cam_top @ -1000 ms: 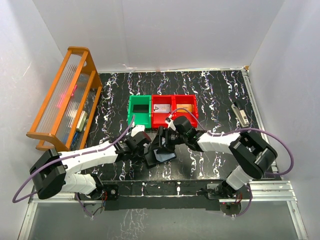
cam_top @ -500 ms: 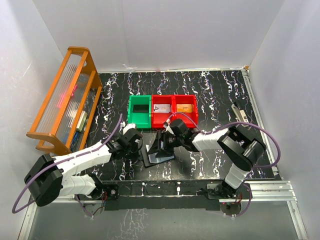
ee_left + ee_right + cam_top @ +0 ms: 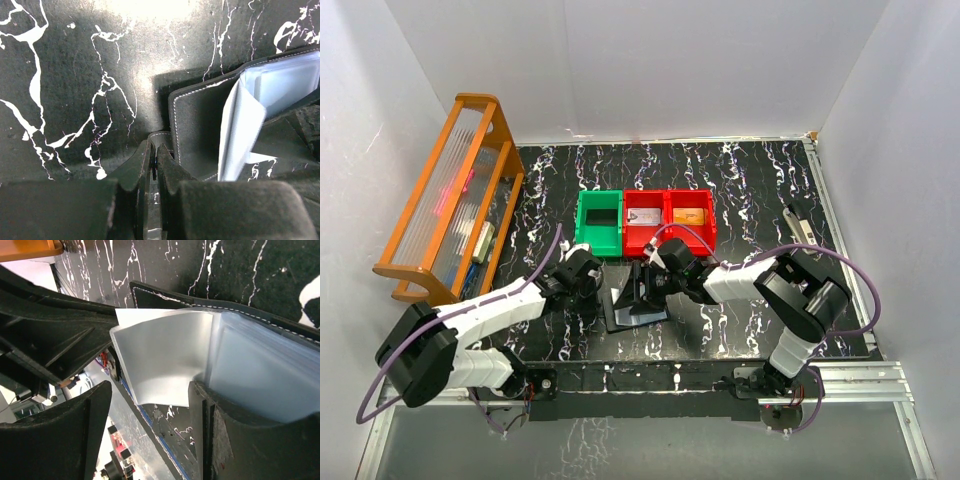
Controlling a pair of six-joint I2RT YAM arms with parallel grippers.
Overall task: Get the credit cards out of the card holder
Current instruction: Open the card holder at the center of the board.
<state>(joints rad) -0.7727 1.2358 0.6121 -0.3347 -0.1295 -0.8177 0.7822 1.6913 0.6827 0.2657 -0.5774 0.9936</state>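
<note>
**A:** Black outside and pale blue within, the card holder [image 3: 638, 306] stands propped open on the bench [image 3: 750, 180]. It sits low in the centre of the overhead view, just below the green bin [image 3: 599, 243] and the two red bins [image 3: 645, 241].

**B:** Who has hold of it?

**A:** Not the left jaws, which reach in from the left side. In the left wrist view their fingers [image 3: 172, 175] are pressed almost together at the bottom centre. They appear to be just above a small stitched tab at the card holder's dark edge.

**B:** And the right jaws?

**A:** Spread wide. In the right wrist view one finger [image 3: 75, 440] sits lower left. The other sits lower right, against the stack of sleeves. A single clear sleeve [image 3: 160, 365] fans out between them.

**B:** Any credit cards showing?

**A:** I cannot tell; the sleeves look pale and blank. Something flat and grey lies in the middle bin and something orange in the right one, both too small to name.
</note>
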